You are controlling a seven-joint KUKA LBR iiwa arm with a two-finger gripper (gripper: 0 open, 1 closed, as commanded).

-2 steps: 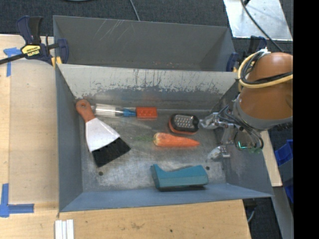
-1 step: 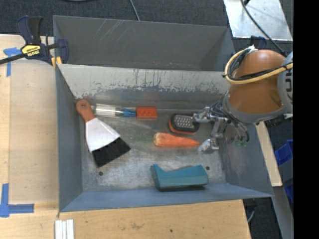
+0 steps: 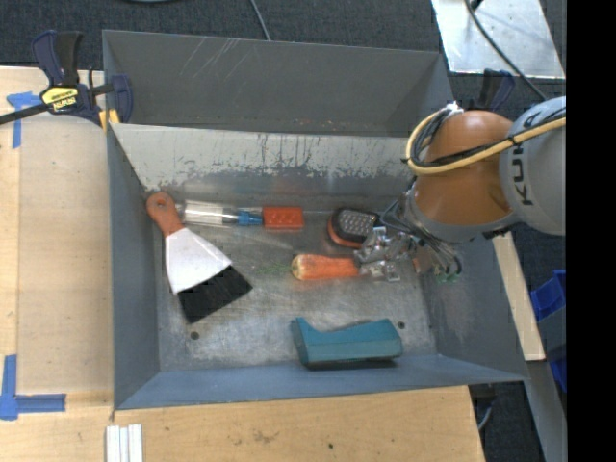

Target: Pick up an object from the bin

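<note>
My gripper (image 3: 378,258) is low at the right side of the bin, its metal fingertips at the right end of an orange carrot-shaped toy (image 3: 322,269) lying on the floor. Whether the fingers are round the carrot's end is not visible. Just behind the gripper lies a small black and orange brush-like thing (image 3: 350,226). In front of it, near the bin's front wall, a teal block (image 3: 347,343) rests on the floor.
Further left lie an orange brick (image 3: 282,219), a clear tube with a blue cap (image 3: 219,216) and a white hand brush with an orange handle and black bristles (image 3: 195,263). The arm's orange cover hangs over the bin's right wall.
</note>
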